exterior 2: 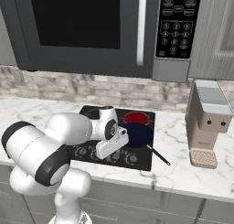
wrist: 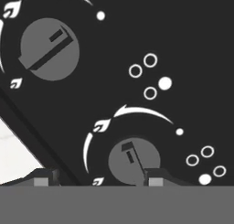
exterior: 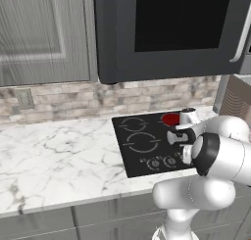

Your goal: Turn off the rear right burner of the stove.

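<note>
My gripper [wrist: 96,178] hangs spread wide just above the knob [wrist: 133,161] at the stove's [exterior: 128,161] front edge, holding nothing; the rear right burner [exterior 2: 137,118] glows red at the back. One fingertip [wrist: 156,177] sits beside that knob, so I could grip off-centre and slip, or turn the wrong knob [wrist: 49,52].

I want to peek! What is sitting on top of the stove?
On the stove a dark blue pan sits beside the glowing rear right burner. The end effector hovers over the knobs; the arm covers the left side.
</note>
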